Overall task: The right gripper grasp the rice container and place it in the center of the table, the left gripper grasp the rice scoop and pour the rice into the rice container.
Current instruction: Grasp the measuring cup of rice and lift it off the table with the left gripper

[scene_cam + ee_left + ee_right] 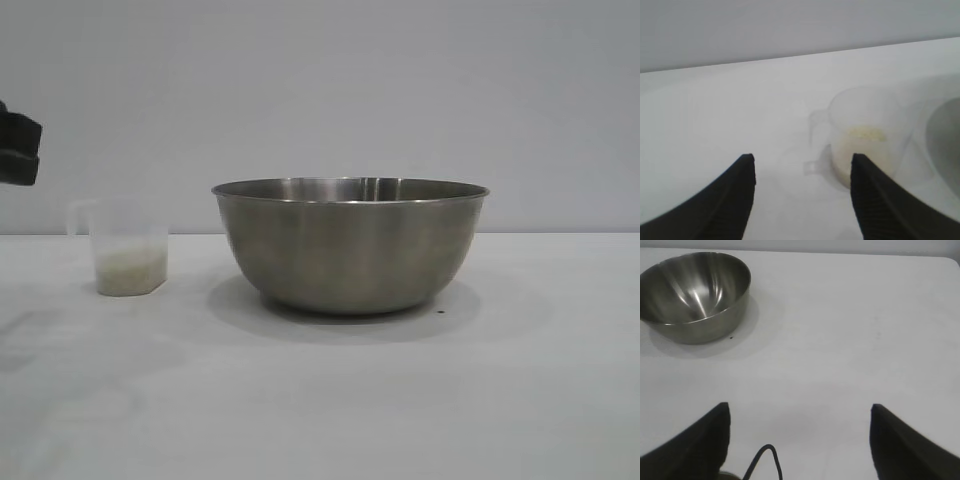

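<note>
The rice container (350, 245), a large steel bowl, stands upright near the middle of the white table (320, 400); it also shows in the right wrist view (695, 295), empty inside. The rice scoop (128, 248), a translucent cup with rice (130, 270) in its bottom, stands to the bowl's left. In the left wrist view the scoop (865, 135) lies just beyond my open left gripper (802, 160), its loop handle (812, 167) toward the fingers. Part of the left arm (18, 148) shows at the exterior view's left edge. My right gripper (800, 410) is open, empty, far from the bowl.
A plain grey wall stands behind the table. A small dark speck (440, 311) lies on the table by the bowl's right side. A black cable loop (765, 460) hangs between the right gripper's fingers.
</note>
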